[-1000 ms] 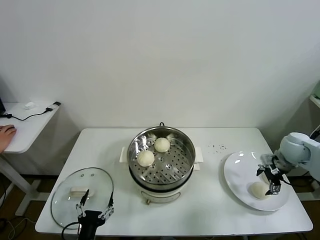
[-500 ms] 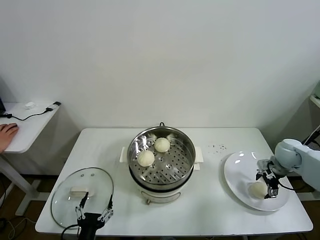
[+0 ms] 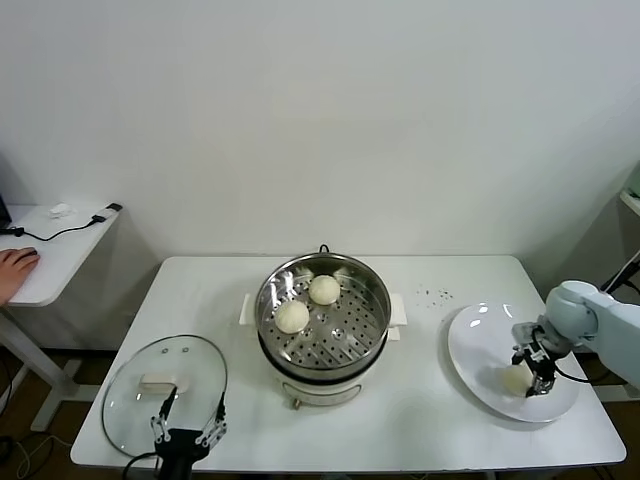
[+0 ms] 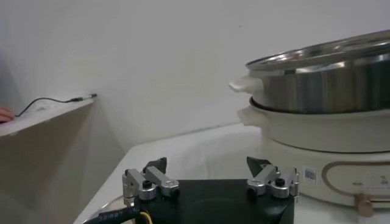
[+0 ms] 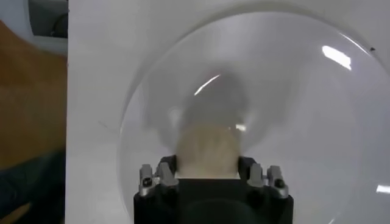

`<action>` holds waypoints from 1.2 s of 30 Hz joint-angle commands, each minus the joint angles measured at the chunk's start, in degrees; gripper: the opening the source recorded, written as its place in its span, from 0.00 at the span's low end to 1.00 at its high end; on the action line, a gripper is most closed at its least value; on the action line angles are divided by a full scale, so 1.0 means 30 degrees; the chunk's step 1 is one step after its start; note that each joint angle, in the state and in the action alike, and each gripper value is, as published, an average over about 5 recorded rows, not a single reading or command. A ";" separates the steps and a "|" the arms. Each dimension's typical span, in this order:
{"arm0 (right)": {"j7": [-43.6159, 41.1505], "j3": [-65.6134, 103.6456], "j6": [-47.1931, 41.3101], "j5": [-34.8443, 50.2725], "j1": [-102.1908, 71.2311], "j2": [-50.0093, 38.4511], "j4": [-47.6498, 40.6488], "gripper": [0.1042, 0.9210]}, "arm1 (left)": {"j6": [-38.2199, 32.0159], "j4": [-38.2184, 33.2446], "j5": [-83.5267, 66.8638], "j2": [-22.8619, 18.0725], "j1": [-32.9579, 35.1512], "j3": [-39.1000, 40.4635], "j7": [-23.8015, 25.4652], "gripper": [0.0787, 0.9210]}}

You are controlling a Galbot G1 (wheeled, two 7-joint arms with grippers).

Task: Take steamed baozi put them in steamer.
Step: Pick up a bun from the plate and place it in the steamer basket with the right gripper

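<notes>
Right hand (image 3: 531,377): down on the white plate (image 3: 480,335), fingers either side of a bun (image 3: 514,378), closing in on it but grip not confirmed; looked partly closed, bun sitting between the finger bases in the right wrist view (image 5: 206,149). Bun: resting on the plate at the worktop's (image 3: 430,420) right end, well apart from the steamer (image 3: 322,318). Steamer: centre of worktop, lid off, two buns (image 3: 292,316) on its perforated floor. Glass lid (image 3: 165,385): flat on the worktop to the left of the steamer. Left hand (image 3: 186,430): parked at the near edge just beside the lid, fingers spread wide, holding nothing.

Risks, judged: soft dough dented or torn if squeezed too hard; bun slipping out on the lift if pinched off-centre; plate nudged or dragged by low fingertips; bun knocked on the steamer rim during the carry across.
</notes>
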 commanded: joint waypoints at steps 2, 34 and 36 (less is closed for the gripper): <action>-0.0206 0.0345 0.0265 -0.0159 -0.0140 -0.0078 0.0015 0.62 | -0.0064 -0.0004 -0.0007 0.0065 0.0083 0.0001 -0.0009 0.88; -0.4400 -0.6687 0.9439 0.2288 1.8042 0.7882 0.3088 0.58 | -0.0042 0.0007 0.0247 0.0030 0.0346 0.0169 -0.0006 0.88; -0.4526 -0.6517 0.9845 0.2603 1.8413 0.9187 0.2741 0.58 | -0.0039 0.0029 0.0260 0.0024 0.0367 0.0210 0.0009 0.88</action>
